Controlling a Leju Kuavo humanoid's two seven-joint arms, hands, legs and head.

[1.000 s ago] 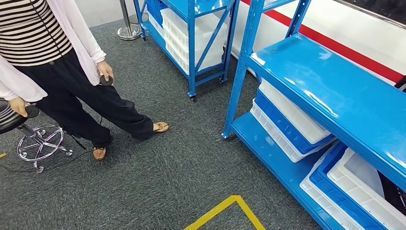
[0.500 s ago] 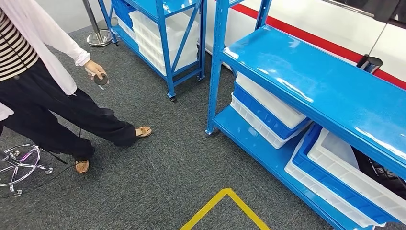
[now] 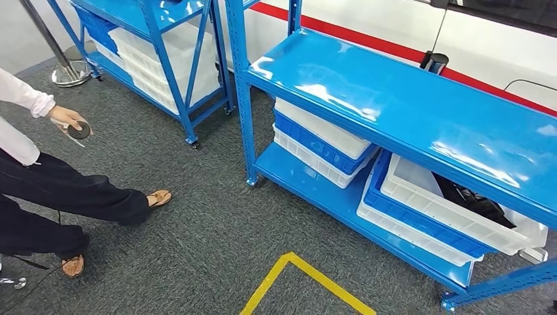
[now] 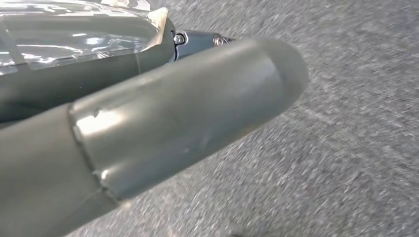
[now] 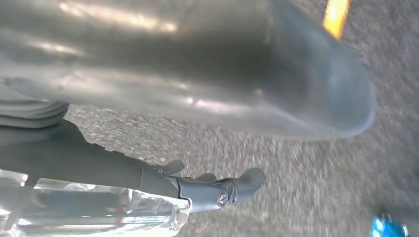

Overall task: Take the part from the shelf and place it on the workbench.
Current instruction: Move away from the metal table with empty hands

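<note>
Grey carpet (image 3: pixel 197 249) is seen from the head view, crossed by a yellow floor line (image 3: pixel 289 275), with a blue shelf (image 3: pixel 394 105) to the right. On its lower level white and blue bins (image 3: pixel 453 216) are stacked, and a dark part (image 3: pixel 476 202) is seen lying in the rightmost bin under the upper board. A person (image 3: pixel 39 190) is standing at the left, near a second shelf (image 3: pixel 157 39). A collision with the shelf post or upper board is judged possible if the reach is made too high, since the part sits low and tucked in.

From the left wrist view, the left hand (image 4: pixel 148 128) is shown over blurred carpet; its thumb juts out and nothing is held, though the fingers cannot be told.

From the right wrist view, the right hand (image 5: pixel 197 187) is seen with fingers loosely extended and nothing held. Blur suggests motion, so a misjudged stop is a risk.
</note>
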